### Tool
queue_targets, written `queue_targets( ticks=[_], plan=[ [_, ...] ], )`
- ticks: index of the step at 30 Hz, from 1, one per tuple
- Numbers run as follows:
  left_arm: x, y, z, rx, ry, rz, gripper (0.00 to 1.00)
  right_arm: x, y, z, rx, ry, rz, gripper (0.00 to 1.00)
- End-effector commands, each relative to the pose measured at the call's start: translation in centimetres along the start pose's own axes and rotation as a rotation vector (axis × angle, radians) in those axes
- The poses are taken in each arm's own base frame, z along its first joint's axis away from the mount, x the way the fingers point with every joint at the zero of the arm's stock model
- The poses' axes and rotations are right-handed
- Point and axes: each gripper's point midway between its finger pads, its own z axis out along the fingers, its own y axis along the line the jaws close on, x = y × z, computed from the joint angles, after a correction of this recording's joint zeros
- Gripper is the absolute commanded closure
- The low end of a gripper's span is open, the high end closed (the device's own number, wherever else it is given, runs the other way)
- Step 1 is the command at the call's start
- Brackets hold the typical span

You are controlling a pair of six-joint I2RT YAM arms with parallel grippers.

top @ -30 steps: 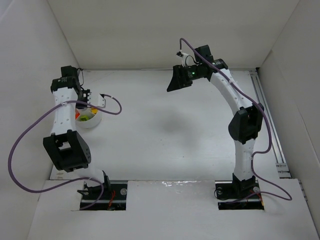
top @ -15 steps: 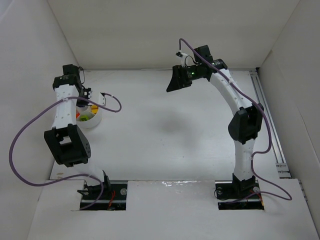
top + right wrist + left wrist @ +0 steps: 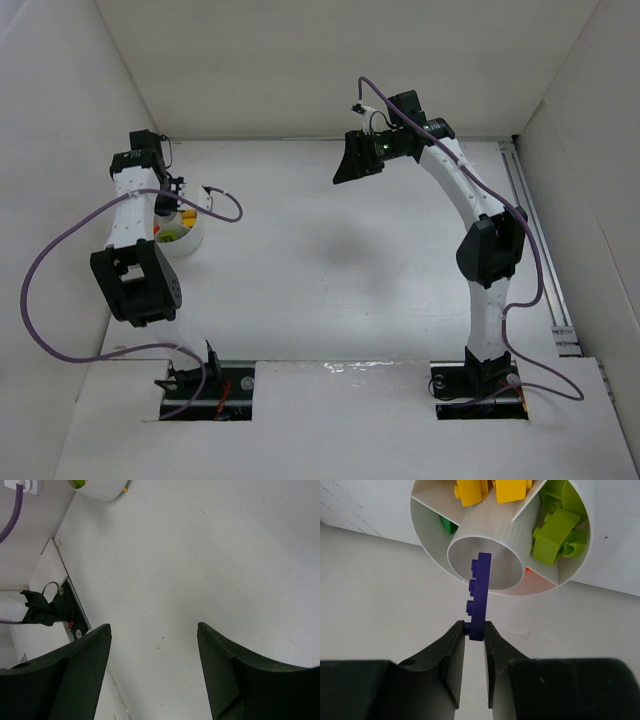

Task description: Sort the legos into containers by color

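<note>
**Task status.** On the table (image 3: 350,260), the left arm (image 3: 135,240) reaches over the bowl (image 3: 192,243). The right arm (image 3: 470,220) is raised mid-table, well apart from it. The bowl (image 3: 427,540) is divided into compartments around a central tube. We see yellow bricks (image 3: 490,489), lime bricks (image 3: 555,530) and a green brick (image 3: 449,527) already sorted into separate compartments, with an orange-red sliver (image 3: 532,572) in another.

The right gripper (image 3: 154,626) stands wide apart and carries nothing. The left gripper (image 3: 475,635) is closed to a narrow gap, pinching the lower end of the purple brick (image 3: 480,595). This flat plate is held on edge just before the central tube's mouth.

We judge the sort nearly complete, with this piece not yet released. We cannot tell whether other bricks remain on the table.

**Change from the earlier frame.** The left arm's elbow has moved slightly away from the base, and the forearm now covers more of the bowl. The right arm has not moved.
</note>
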Motion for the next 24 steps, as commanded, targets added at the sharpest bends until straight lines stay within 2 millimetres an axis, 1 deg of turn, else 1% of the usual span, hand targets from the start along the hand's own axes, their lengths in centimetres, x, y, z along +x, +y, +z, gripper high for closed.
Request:
queue_targets(
  ticks=[1, 3, 4, 5, 6, 8, 9, 11, 13, 14, 15, 17, 18, 19, 20, 21, 22, 23, 24],
  plan=[
    [0.2, 0.5, -0.4, -0.006, 0.017, 0.015, 0.93, -0.8, 0.7, -0.1, -0.004, -0.023, -0.037, 0.25],
    [-0.1, 0.8, -0.4, -0.016, 0.016, 0.022, 0.9, -0.6, 0.4, 0.2, -0.003, -0.017, -0.031, 0.25],
    [-0.1, 0.8, -0.4, -0.016, 0.016, 0.01, 0.88, -0.9, 0.6, 0.1, -0.004, -0.023, -0.037, 0.25],
    [0.0, 0.6, 0.0, -0.002, 0.024, 0.011, 0.82, -0.9, 0.6, 0.1, -0.004, -0.023, -0.037, 0.25],
    [0.0, 0.5, 0.4, 0.007, 0.022, 0.003, 0.78, -0.9, 0.6, 0.1, -0.004, -0.023, -0.037, 0.25],
    [-0.2, 0.7, 0.1, 0.012, 0.008, -0.005, 0.72, -0.7, 0.6, 0.0, -0.003, -0.017, -0.031, 0.25],
    [-0.4, 0.7, 0.1, 0.009, -0.002, -0.006, 0.65, -0.7, 0.6, 0.0, -0.003, -0.017, -0.031, 0.25],
    [-0.6, 0.5, 0.2, 0.016, -0.015, -0.005, 0.62, -0.7, 0.6, 0.0, -0.003, -0.017, -0.031, 0.25],
    [-0.9, 0.9, 0.0, 0.002, -0.034, -0.006, 0.57, -0.7, 0.6, 0.0, -0.003, -0.017, -0.031, 0.25],
    [-1.3, 1.0, 0.1, -0.002, -0.055, -0.006, 0.57, -0.7, 0.6, 0.0, -0.003, -0.017, -0.031, 0.25],
    [-1.4, 1.6, -0.6, -0.031, -0.065, -0.007, 0.57, -0.7, 0.6, 0.0, -0.003, -0.017, -0.031, 0.25],
    [-2.1, 1.8, -1.4, -0.038, -0.111, -0.007, 0.57, -0.7, 0.6, 0.0, -0.003, -0.017, -0.031, 0.25],
    [-2.7, 3.2, -2.8, -0.091, -0.161, -0.022, 0.57, -0.7, 0.4, 0.0, 0.006, -0.017, -0.031, 0.25],
    [-3.1, 3.8, -3.7, -0.116, -0.19, -0.031, 0.57, -0.5, 0.3, 0.2, 0.006, -0.011, -0.024, 0.25],
    [-3.1, 4.3, -4.5, -0.14, -0.217, -0.05, 0.57, -0.8, 0.3, -0.5, 0.012, -0.025, -0.028, 0.25],
    [-4.1, 4.7, -5.4, -0.159, -0.279, -0.061, 0.57, -0.5, 0.0, -0.3, 0.021, -0.018, -0.02, 0.25],
    [-4.2, 6.0, -7.1, -0.216, -0.302, -0.092, 0.57, -1.0, 0.1, -0.6, 0.031, -0.036, -0.037, 0.25],
    [-4.7, 6.3, -7.8, -0.231, -0.334, -0.114, 0.57, -0.9, 0.3, -0.8, 0.031, -0.035, -0.037, 0.25],
    [-5.6, 7.2, -8.6, -0.269, -0.4, -0.143, 0.57, -0.8, -0.1, -0.7, 0.048, -0.036, -0.035, 0.25]
  ],
)
